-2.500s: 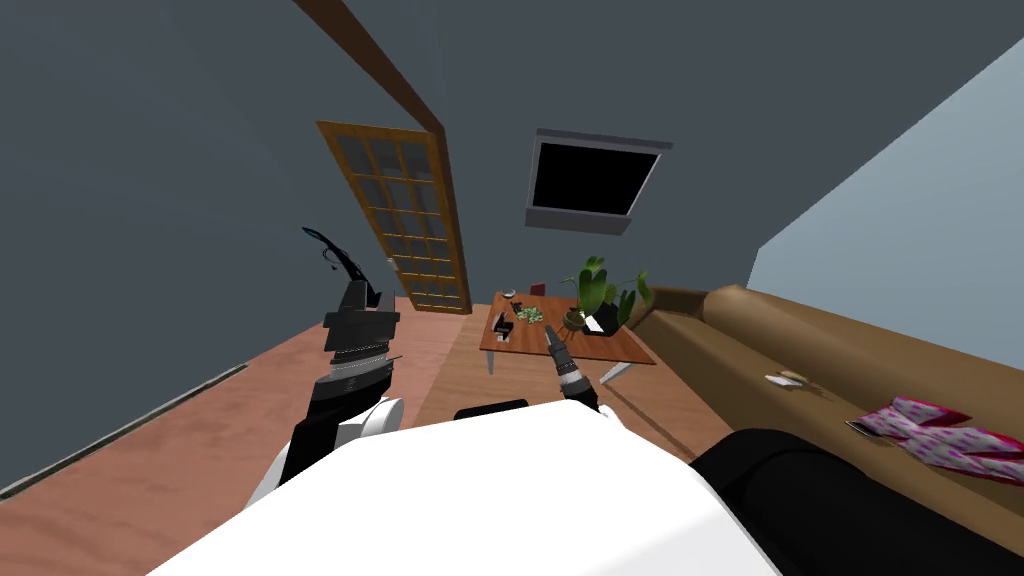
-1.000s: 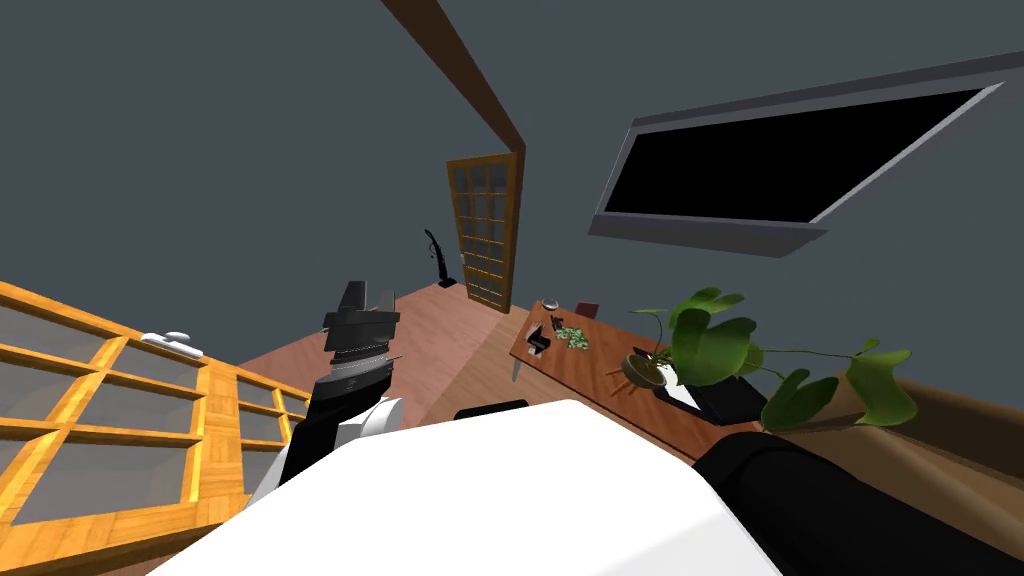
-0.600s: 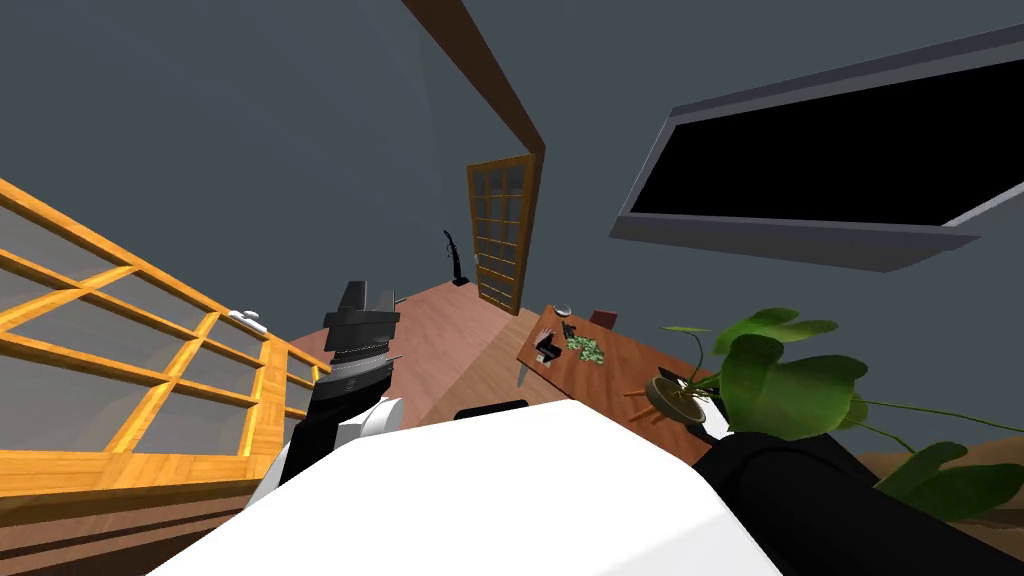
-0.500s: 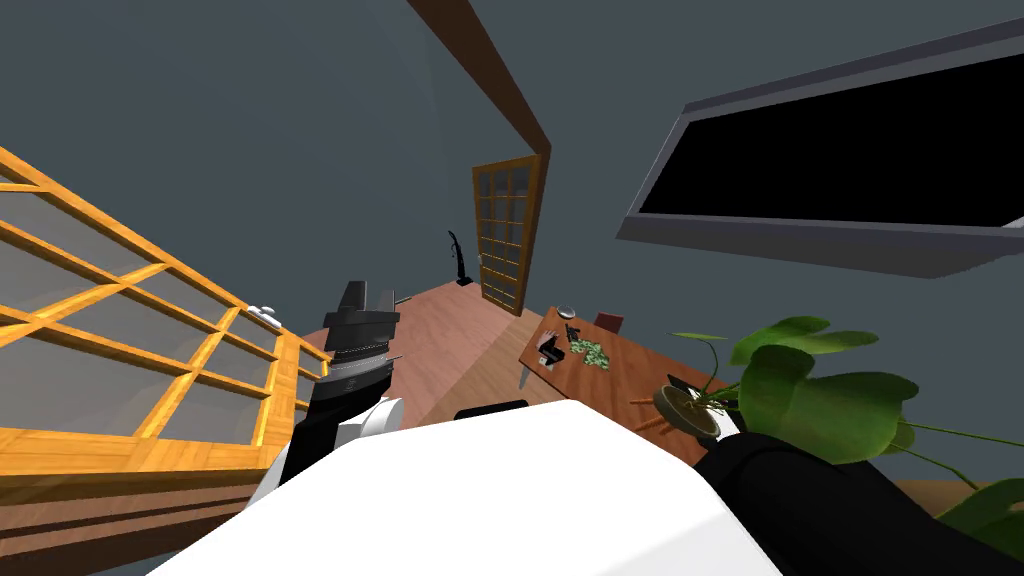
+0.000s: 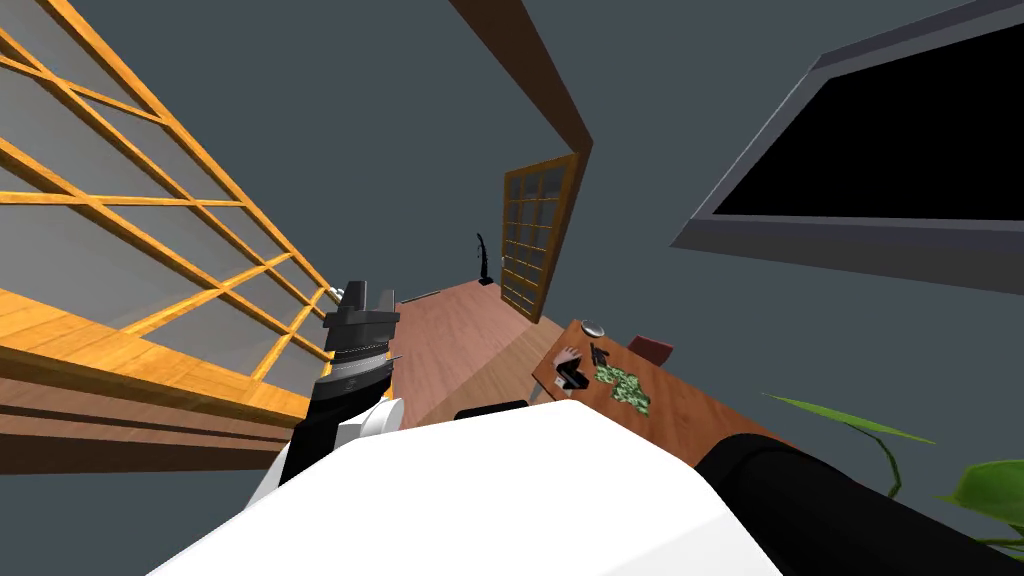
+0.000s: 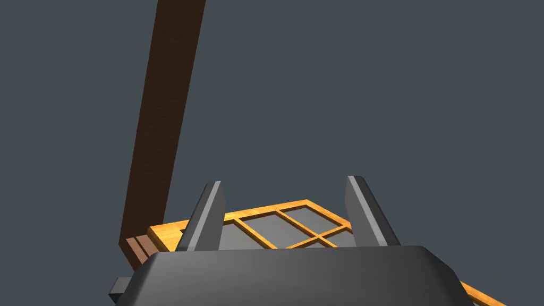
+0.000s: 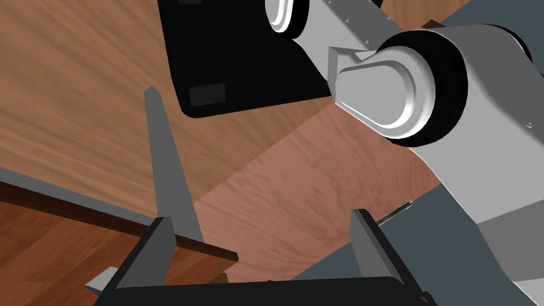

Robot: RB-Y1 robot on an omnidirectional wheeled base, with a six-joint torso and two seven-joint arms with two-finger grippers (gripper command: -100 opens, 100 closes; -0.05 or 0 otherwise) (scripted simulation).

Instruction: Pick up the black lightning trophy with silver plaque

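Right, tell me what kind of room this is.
Likely a living room: a wooden table with small things on it, a glass-paned wooden door, and a leafy houseplant.

A low brown wooden table [image 5: 690,408] stands on a wooden floor [image 5: 450,320] of reddish boards, with a lighter brown strip along the table's near side. At the table's far end lie a small grey round dish [image 5: 593,328], a dark red block [image 5: 651,349], a patch of green scraps [image 5: 623,385], a small black figure [image 5: 599,354] and, by the edge, a black piece with a pale patch [image 5: 572,377].
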